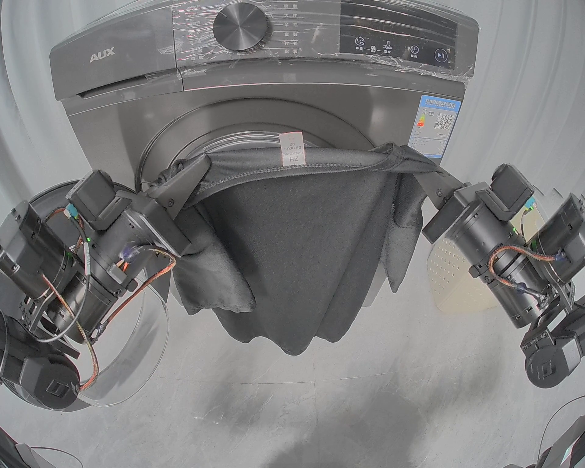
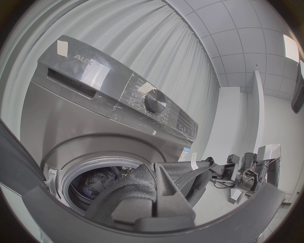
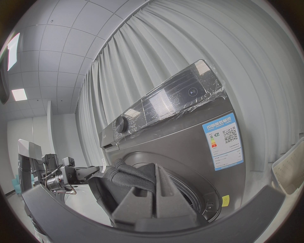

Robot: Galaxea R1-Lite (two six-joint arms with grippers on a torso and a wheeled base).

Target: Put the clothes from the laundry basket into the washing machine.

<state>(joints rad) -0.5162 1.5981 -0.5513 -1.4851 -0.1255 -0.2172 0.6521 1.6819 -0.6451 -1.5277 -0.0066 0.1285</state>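
Found washing machine door opening largely masked by dark garment, pinched taut at either end by left gripper and right gripper, both clenched on it.

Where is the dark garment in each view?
Head view: dark garment stretched between left gripper and right gripper, draped across the washing machine opening.
Left wrist view: bunched in the left gripper, before the washing machine.
Right wrist view: bunched in the right gripper.
Shared landmark: the control dial.
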